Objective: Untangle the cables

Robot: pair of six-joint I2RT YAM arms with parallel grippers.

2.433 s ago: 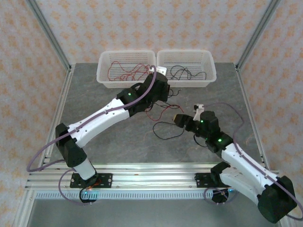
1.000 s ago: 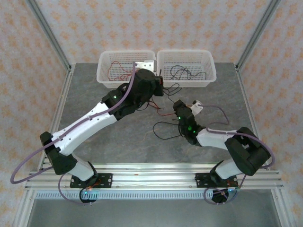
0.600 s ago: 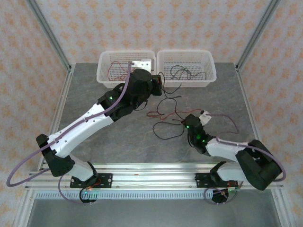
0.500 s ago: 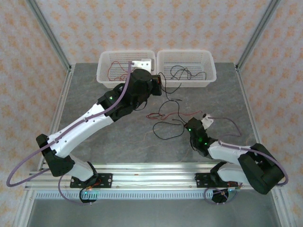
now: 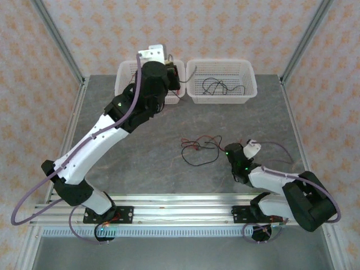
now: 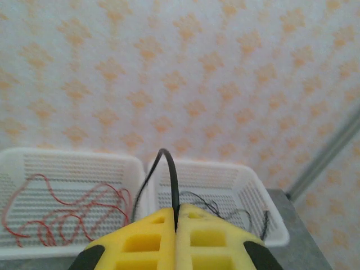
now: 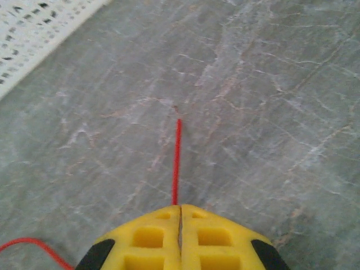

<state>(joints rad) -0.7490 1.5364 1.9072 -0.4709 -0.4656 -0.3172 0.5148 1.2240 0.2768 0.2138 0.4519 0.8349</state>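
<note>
My left gripper (image 6: 175, 216) is shut on a black cable (image 6: 171, 174) that arches up out of the yellow pads. In the top view this left gripper (image 5: 173, 77) is raised high at the seam between the two baskets. My right gripper (image 7: 180, 207) is shut on a red cable (image 7: 178, 163), whose end runs straight ahead over the table. From above, the right gripper (image 5: 224, 148) sits low on the table beside a loose tangle of red and black cables (image 5: 197, 151).
The left white basket (image 6: 73, 154) holds red cables (image 6: 56, 216). The right white basket (image 5: 247, 84) holds black cables (image 5: 216, 85). A basket corner (image 7: 34, 28) lies far ahead of the right gripper. Metal frame posts stand at the table's corners.
The left arm rose and swung back over the baskets with the black cable. The right gripper came down to the table and shut on the red cable.
</note>
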